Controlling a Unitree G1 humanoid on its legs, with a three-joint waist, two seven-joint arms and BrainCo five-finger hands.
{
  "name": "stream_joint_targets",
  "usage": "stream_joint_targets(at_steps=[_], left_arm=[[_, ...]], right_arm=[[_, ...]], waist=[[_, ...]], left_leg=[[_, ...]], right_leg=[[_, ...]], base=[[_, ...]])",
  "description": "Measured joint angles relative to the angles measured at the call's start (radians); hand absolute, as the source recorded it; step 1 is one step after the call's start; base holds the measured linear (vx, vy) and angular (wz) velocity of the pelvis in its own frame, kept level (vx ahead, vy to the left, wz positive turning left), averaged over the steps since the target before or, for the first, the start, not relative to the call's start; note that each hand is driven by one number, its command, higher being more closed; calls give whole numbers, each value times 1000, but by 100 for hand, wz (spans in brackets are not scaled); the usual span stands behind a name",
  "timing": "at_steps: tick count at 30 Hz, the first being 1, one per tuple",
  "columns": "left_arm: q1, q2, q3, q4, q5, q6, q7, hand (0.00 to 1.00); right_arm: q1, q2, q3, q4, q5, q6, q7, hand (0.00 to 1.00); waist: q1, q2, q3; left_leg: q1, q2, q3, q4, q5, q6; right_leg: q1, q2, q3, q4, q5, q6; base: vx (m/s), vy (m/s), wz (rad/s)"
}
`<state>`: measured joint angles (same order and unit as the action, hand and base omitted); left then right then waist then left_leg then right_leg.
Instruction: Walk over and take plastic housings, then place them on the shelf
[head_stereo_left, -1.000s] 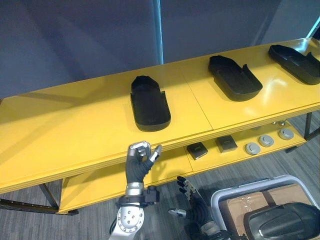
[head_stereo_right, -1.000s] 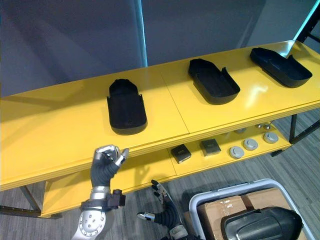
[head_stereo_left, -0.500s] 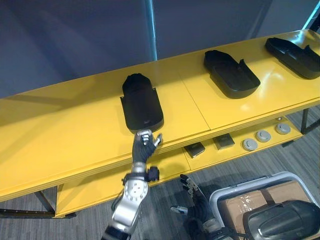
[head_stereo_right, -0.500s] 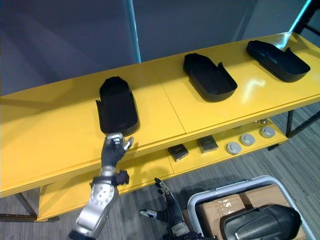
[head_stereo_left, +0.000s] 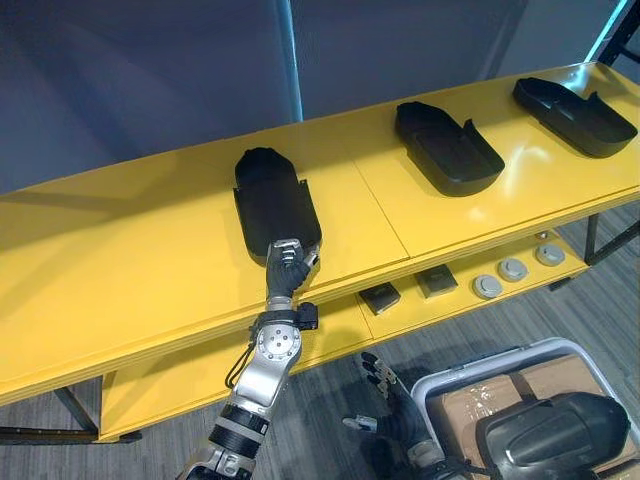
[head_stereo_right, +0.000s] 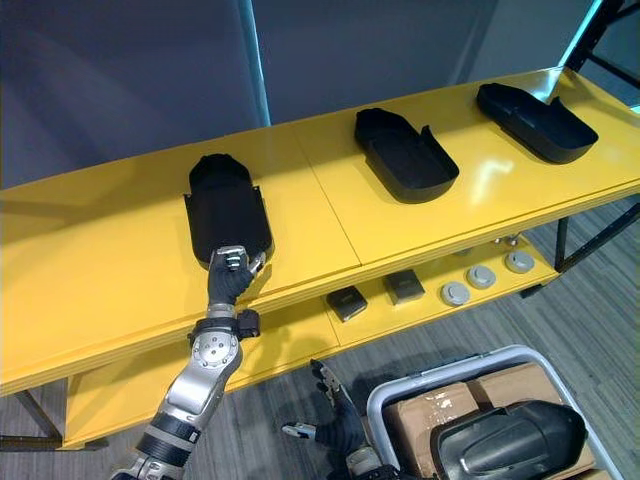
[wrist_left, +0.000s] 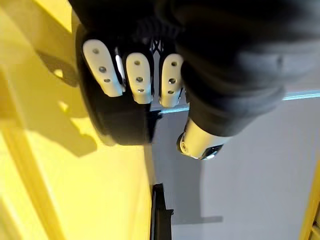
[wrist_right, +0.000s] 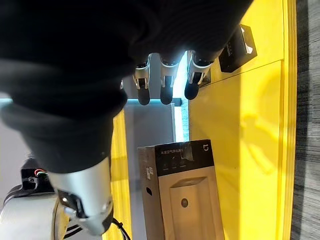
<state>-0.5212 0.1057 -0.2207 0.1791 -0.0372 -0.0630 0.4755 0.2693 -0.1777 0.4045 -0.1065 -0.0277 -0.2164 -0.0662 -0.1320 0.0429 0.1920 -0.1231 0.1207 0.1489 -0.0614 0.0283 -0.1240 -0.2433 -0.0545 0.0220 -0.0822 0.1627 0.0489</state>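
Observation:
Three black plastic housings lie open side up on the yellow shelf top: one left of centre, one in the middle, one at the far right. My left hand is at the near end of the left housing, fingers curled into a fist with the knuckles against its rim. In the left wrist view the curled fingers sit just before that housing, holding nothing. My right hand hangs low over the floor with its fingers spread.
A white tote at the lower right holds cardboard boxes and another black housing. The lower shelf carries two small black boxes and several grey discs. A dark wall stands behind the shelf.
My left hand has come down and reached forward to the near end of the left housing, still curled. The view has shifted slightly. The right hand stays low.

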Motion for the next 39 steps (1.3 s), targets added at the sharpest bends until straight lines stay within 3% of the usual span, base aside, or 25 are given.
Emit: stream_joint_targets(at_steps=[15,16,19,21,25,27,30,32,35,36,37,39], left_arm=[[-107,25,39,104,-21,19,23,100],[-107,27,39,105,-22,19,24,0],[-95,16,32,57,-46,21,28,0],[-28,2,-3,-123,-58,12,28,0],[214,-29,-131,-491,-48,-84,0,0],[311,-35,-162,-548,-29,-111,-14,0],[432,-40,-140,-585,13,-126,-30,0],[517,-47,-99,-608,31,-135,-34,0],[533,-55,-59,-609,32,-138,-47,0],[527,-55,-59,-609,32,-139,-47,0],[507,-59,-67,-595,37,-141,-49,0],[493,-60,-83,-576,53,-140,-54,0]], right_arm=[[0,11,-1,0,0,0,0,0],[0,13,-1,0,0,0,-1,0],[-2,18,-1,0,0,0,-5,0],[-4,21,-4,1,0,0,-11,0],[-23,43,-78,2,-18,0,-40,0],[-29,52,-132,2,-18,-1,-61,0],[-29,44,-223,1,-22,-3,-91,0],[-44,-7,-290,-1,-24,-3,-111,0],[-32,-36,-381,-17,-25,-3,-124,0],[-17,-33,-400,-33,-25,-2,-123,0],[35,-17,-431,-80,-24,-2,-121,0],[137,23,-445,-174,-20,-3,-104,0]], waist=[[-10,-32,16],[-12,-33,16],[-13,-33,16],[-11,-32,16],[-8,-31,16],[7,-29,15],[22,-23,9],[49,11,-11],[51,51,-38],[47,53,-40],[32,48,-36],[31,4,-22]], left_leg=[[3,-1,-1,1,0,0],[3,-1,-1,1,0,0],[5,-1,-8,4,0,0],[11,-1,-9,4,0,0],[25,1,6,3,-3,-1],[64,6,43,7,-24,-8],[83,25,52,157,-138,-13],[49,13,-187,351,-255,4],[49,-29,-447,441,-354,-4],[55,-34,-452,439,-369,3],[65,-44,-432,431,-390,31],[74,-77,-337,458,-408,62]], right_leg=[[4,-2,0,0,5,-1],[5,-2,0,0,5,-1],[12,-3,-1,0,5,-1],[18,0,-5,0,5,-1],[23,4,5,0,4,0],[43,14,41,0,2,3],[72,42,124,27,-13,13],[63,87,245,61,-27,20],[10,133,364,131,-41,36],[-7,141,383,152,-38,39],[-32,147,415,184,-35,58],[-38,137,511,176,1,94]], base=[[2,1,0],[0,0,0],[0,0,5],[0,0,2],[4,3,-7],[27,21,-53],[27,34,-89],[25,79,-155],[-47,148,-136],[-104,204,-103],[-83,208,-94],[-161,275,-122]])
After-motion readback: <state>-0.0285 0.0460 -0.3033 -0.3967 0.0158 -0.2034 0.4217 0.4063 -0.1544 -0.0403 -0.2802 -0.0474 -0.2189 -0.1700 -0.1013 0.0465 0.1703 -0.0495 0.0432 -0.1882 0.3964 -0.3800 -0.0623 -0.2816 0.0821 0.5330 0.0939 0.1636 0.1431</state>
